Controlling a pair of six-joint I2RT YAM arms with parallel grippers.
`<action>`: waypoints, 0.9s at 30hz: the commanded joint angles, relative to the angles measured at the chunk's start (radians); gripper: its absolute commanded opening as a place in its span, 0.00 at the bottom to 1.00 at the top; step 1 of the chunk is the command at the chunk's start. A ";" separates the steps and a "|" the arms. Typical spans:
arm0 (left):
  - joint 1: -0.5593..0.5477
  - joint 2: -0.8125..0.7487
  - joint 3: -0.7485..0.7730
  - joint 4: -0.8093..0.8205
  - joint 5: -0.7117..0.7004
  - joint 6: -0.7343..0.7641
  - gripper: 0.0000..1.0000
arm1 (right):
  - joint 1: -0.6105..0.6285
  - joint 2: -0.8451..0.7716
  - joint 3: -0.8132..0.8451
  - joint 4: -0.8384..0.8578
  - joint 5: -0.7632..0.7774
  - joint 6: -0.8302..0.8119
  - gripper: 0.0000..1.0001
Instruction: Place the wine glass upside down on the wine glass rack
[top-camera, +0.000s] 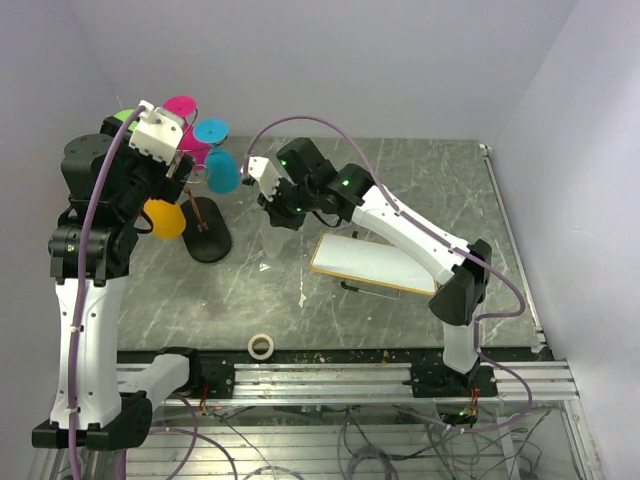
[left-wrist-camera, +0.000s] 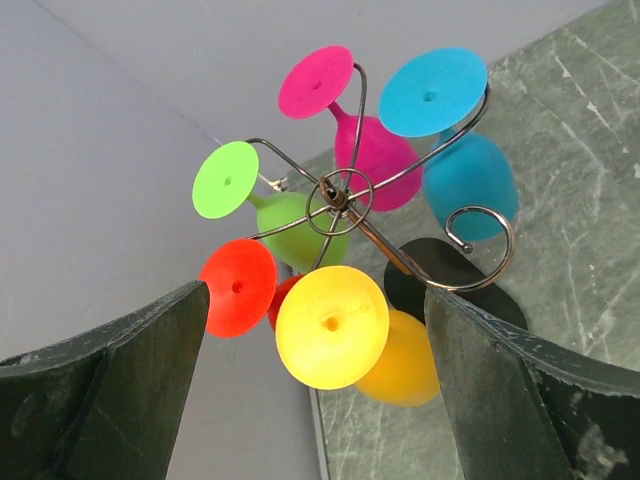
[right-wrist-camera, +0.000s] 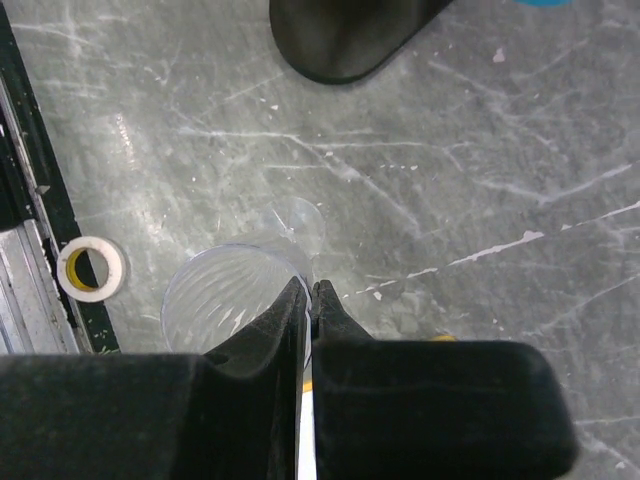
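The wine glass rack (left-wrist-camera: 338, 195) is a dark wire stand with scroll arms and a black base (top-camera: 208, 243). Pink (left-wrist-camera: 316, 82), blue (left-wrist-camera: 432, 92), green (left-wrist-camera: 225, 179), red (left-wrist-camera: 237, 287) and yellow (left-wrist-camera: 332, 326) glasses hang on it upside down. One scroll arm (left-wrist-camera: 482, 250) is bare. My left gripper (left-wrist-camera: 320, 400) is open and empty, just above the yellow glass's foot. My right gripper (right-wrist-camera: 312, 295) is shut on the rim of a clear ribbed wine glass (right-wrist-camera: 235, 290), which is held above the table right of the rack (top-camera: 275, 235).
A roll of white tape (top-camera: 262, 346) lies near the table's front edge and also shows in the right wrist view (right-wrist-camera: 90, 268). A flat white board with a tan edge (top-camera: 375, 263) lies under the right arm. The rack's black base (right-wrist-camera: 350, 35) is left of the clear glass.
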 joint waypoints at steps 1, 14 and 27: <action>0.011 0.002 -0.001 0.023 0.076 -0.056 0.99 | 0.000 -0.061 0.051 -0.008 0.018 -0.020 0.00; 0.012 0.105 0.082 0.054 0.419 -0.269 0.99 | -0.058 -0.246 0.084 0.033 0.146 -0.074 0.00; 0.000 0.197 0.007 0.353 0.736 -0.742 0.80 | -0.113 -0.383 0.129 0.232 0.208 -0.086 0.00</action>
